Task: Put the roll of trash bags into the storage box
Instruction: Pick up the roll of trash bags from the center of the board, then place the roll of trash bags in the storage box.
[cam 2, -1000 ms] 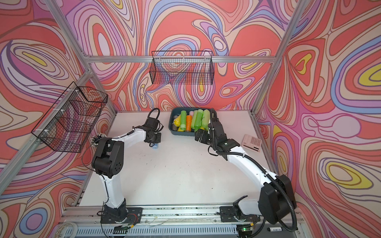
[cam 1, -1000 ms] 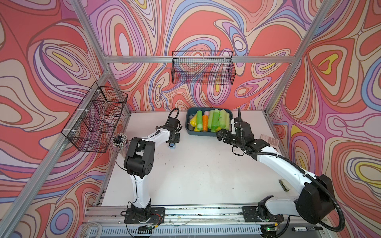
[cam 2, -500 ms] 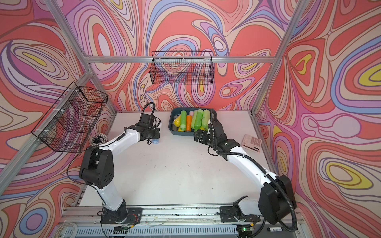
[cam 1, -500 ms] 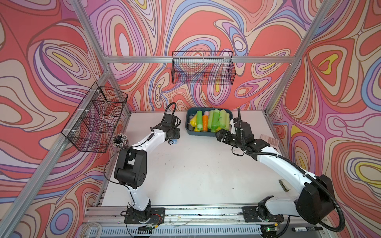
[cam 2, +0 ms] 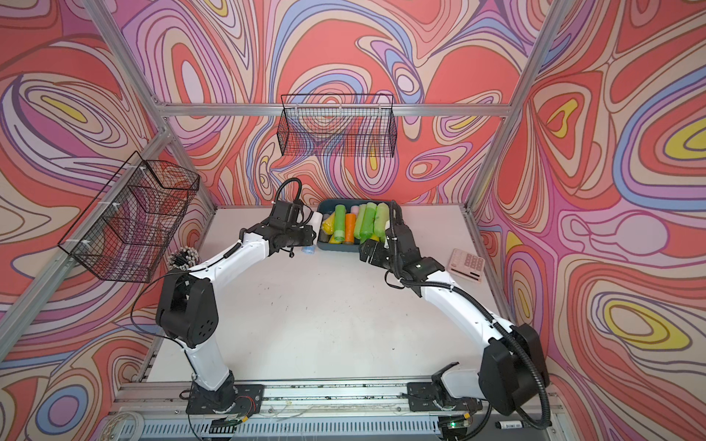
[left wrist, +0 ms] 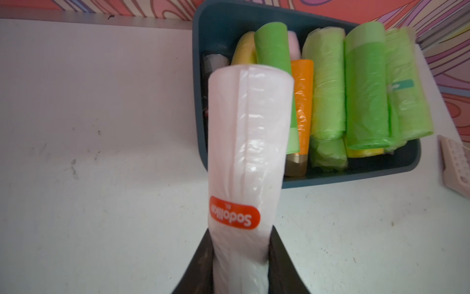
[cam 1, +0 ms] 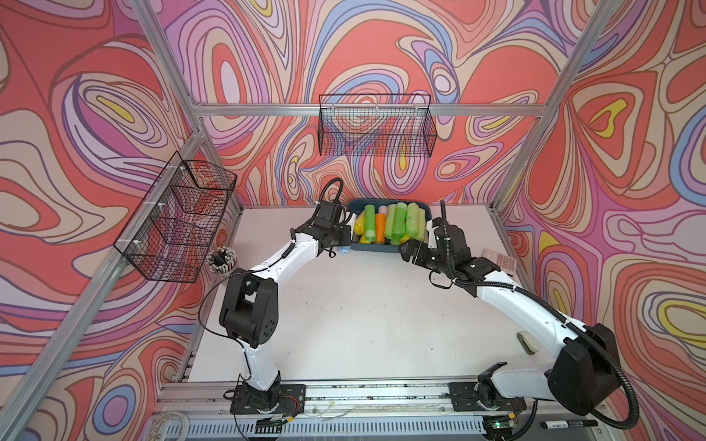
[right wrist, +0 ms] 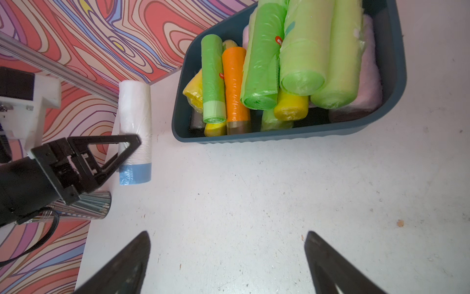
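A white roll of trash bags point(left wrist: 248, 152) with a blue end and an orange label is clamped near its blue end by my left gripper point(left wrist: 240, 234). In the right wrist view the roll point(right wrist: 134, 109) hangs just left of the storage box point(right wrist: 279, 138), parallel to the rolls inside. The storage box point(cam 1: 376, 249) is dark teal and holds several green, yellow, orange and pink rolls. In both top views the roll's blue end point(cam 1: 343, 250) point(cam 2: 308, 250) peeks out below the left gripper. My right gripper point(right wrist: 226, 236) is open over bare table by the box's front right corner point(cam 1: 405, 250).
Two black wire mesh baskets hang on the left wall point(cam 1: 175, 217) and the back wall point(cam 1: 376, 130). A cup of pens point(cam 1: 221, 261) stands at the table's left edge. A pink calculator point(cam 2: 467, 264) lies to the right. A marker point(cam 1: 567, 424) rests on the front rail.
The left arm has swung right and back, carrying the white roll closer to the box's left side. The right arm has stayed put.
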### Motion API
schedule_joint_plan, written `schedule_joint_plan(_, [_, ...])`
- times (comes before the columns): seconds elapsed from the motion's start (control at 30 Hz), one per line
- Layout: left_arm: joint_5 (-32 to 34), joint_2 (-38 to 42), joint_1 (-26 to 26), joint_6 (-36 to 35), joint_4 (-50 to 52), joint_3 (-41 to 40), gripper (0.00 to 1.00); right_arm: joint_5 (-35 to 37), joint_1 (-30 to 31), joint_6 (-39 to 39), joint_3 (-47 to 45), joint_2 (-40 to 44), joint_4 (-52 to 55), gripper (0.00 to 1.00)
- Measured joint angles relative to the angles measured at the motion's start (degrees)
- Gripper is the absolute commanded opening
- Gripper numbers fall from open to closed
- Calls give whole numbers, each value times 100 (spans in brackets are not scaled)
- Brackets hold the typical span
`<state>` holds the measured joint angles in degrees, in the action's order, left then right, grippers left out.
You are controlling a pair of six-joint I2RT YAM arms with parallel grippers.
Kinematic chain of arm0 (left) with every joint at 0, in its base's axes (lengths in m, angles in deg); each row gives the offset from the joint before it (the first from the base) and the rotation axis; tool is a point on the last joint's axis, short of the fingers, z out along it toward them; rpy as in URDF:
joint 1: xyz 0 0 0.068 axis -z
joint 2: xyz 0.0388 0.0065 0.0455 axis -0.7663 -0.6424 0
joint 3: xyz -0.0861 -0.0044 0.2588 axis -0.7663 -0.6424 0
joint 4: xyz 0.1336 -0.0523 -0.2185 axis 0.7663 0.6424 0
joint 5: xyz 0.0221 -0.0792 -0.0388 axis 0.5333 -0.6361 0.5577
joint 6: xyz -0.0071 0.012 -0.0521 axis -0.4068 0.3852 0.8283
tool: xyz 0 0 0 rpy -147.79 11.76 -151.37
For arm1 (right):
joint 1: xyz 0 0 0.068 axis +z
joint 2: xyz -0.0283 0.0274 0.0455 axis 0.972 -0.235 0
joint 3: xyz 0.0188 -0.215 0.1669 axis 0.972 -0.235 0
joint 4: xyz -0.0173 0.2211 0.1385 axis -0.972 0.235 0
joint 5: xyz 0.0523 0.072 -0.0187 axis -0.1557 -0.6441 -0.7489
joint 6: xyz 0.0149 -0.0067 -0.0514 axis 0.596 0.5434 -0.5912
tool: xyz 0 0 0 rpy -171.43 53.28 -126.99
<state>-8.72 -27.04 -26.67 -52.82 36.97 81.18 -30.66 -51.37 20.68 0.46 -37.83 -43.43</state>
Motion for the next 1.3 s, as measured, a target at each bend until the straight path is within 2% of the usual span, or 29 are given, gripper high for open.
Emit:
schedule_joint_plan(0.33, [-385, -1174, 24, 295, -278, 1270, 16, 72, 0, 37, 0, 2, 59, 97])
schedule_joint_plan(0.63, [-415, -1886, 24, 341, -264, 2260, 16, 254, 0, 42, 0, 144, 227, 97])
schedule_joint_plan(1.17, [-111, -2719, 24, 308, 107, 2973, 19, 389, 0, 42, 0, 197, 348, 97])
schedule_joint_plan(1.23, [-92, -2736, 24, 293, 168, 2973, 25, 396, 0, 42, 0, 197, 348, 97])
schedule_joint_plan(1.3, [-92, -2736, 24, 289, 188, 2981, 42, 400, 0, 42, 0, 197, 348, 97])
